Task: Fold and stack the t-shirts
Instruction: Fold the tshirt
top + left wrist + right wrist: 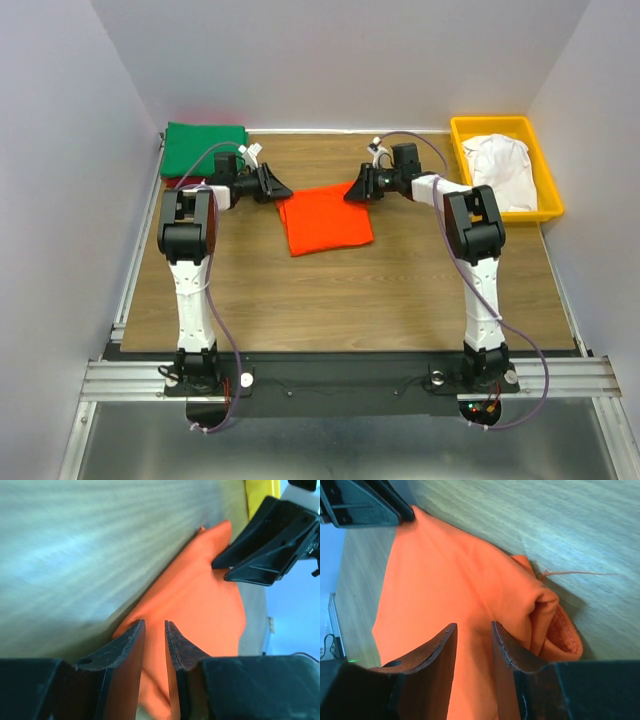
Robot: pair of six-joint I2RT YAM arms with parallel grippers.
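The orange t-shirt lies folded mid-table; the left gripper sits at its far left corner, the right gripper at its far right corner; each claw is parted only a slit, with nothing visibly pinched; the green t-shirt rests far left; the white t-shirt fills the yellow tray.

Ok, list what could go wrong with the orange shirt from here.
The left gripper and right gripper sit open at the far corners of the orange t-shirt; grabbing only the top layer could undo the fold. The bunched edge by the right gripper may spill out when lifted.
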